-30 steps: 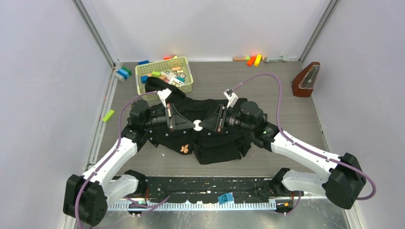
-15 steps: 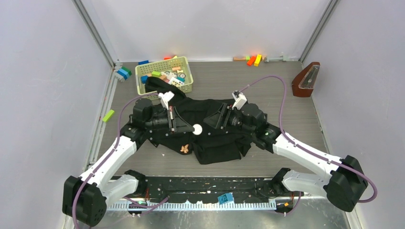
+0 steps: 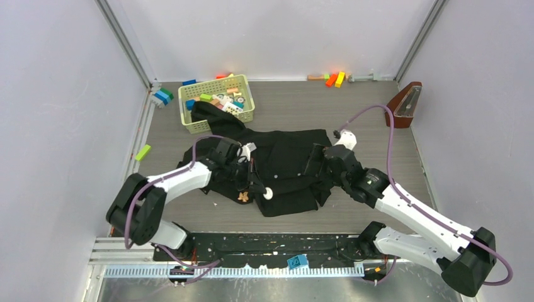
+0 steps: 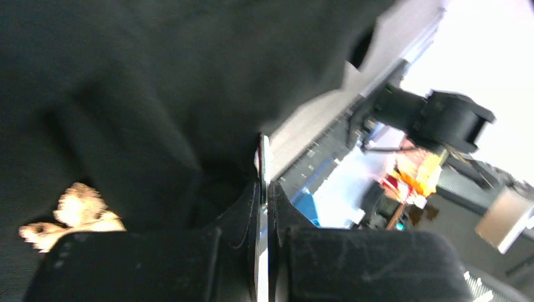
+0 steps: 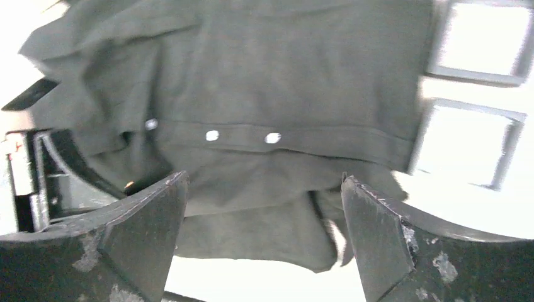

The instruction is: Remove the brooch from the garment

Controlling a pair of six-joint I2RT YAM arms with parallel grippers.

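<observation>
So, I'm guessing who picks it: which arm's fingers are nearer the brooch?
Left. The left fingers, pinching a white disc, sit just beside the brooch; the right fingers hang open farther away over the garment.

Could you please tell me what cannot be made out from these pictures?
Top view: whether the brooch is pinned to the garment or loose; too small.
Left wrist view: the brooch's outline; blurred and washed out.
Left wrist view: what the thin white piece between the shut left jaws is; seen edge-on.
</observation>
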